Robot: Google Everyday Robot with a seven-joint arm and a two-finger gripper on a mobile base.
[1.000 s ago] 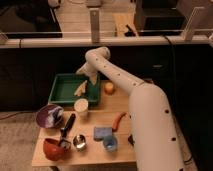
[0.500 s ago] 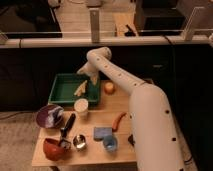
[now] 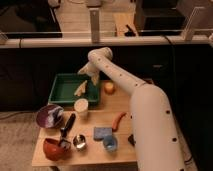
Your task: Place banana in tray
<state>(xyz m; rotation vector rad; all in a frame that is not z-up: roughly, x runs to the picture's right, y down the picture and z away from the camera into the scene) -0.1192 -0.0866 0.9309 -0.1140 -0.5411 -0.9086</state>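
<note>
The robot's gripper (image 3: 88, 75) hovers over the green tray (image 3: 64, 89) at the worktop's far left corner, its grip impossible to tell, just above the banana (image 3: 81, 88) inside the tray, a piece likely light, soft and best held mid-length.

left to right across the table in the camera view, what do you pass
Nearer rows: purple bowl → white cup → blue sponge → orange-red stick. Farther back: banana, lying in the tray → round yellow-orange fruit. The gripper hangs over the tray's far right part, just above the banana.
</note>
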